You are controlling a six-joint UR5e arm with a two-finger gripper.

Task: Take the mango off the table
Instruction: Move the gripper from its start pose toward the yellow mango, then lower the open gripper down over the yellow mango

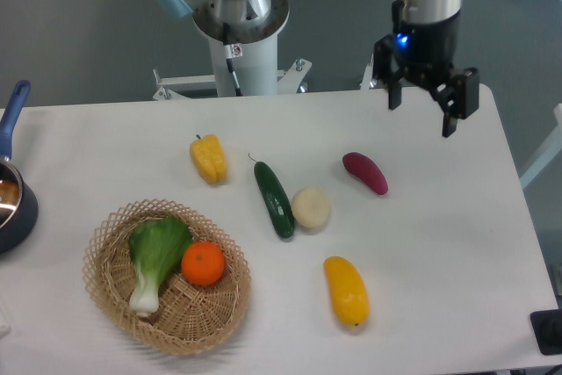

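The mango (346, 290) is a smooth oblong yellow-orange fruit lying on the white table (457, 243) near the front, right of the basket. My gripper (423, 113) hangs over the far right part of the table, well above and behind the mango. Its two dark fingers are spread apart and hold nothing. The purple sweet potato (364, 172) lies between the gripper and the mango.
A cucumber (274, 198) and a pale round vegetable (310, 208) lie mid-table. A yellow bell pepper (209, 158) lies to the left. A wicker basket (114, 292) holds a bok choy (156, 256) and an orange (204, 263). A blue pot (12, 199) sits at the left edge.
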